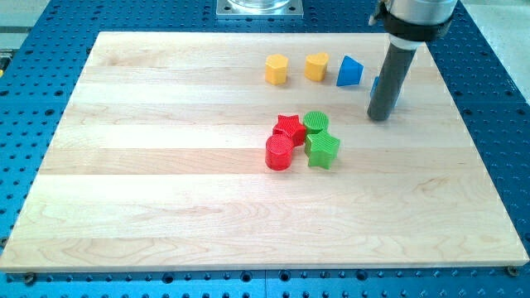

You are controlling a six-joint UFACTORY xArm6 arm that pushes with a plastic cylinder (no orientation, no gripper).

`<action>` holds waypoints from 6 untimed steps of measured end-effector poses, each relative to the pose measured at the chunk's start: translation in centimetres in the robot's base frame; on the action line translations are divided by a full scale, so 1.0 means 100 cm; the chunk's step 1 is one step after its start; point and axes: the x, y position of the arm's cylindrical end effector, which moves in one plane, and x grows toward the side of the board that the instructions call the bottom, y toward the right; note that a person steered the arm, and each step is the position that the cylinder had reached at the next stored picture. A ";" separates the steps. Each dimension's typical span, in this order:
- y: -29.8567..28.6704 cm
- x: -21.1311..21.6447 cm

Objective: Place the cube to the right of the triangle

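A blue triangle (349,72) lies near the view's top, right of centre. A blue cube (397,93) sits to its right, mostly hidden behind my rod; only slivers of blue show on each side of it. My tip (378,116) rests on the board right at the cube's front, below and right of the triangle, apparently touching the cube.
Two yellow blocks (277,69) (316,66) lie left of the triangle. In the middle sit a red star (289,127), a red cylinder (279,153), a green cylinder (315,122) and a green star (322,150), clustered together. The wooden board (166,165) ends at the view's right (497,199).
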 end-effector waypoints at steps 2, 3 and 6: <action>0.000 -0.026; 0.007 0.027; 0.033 -0.048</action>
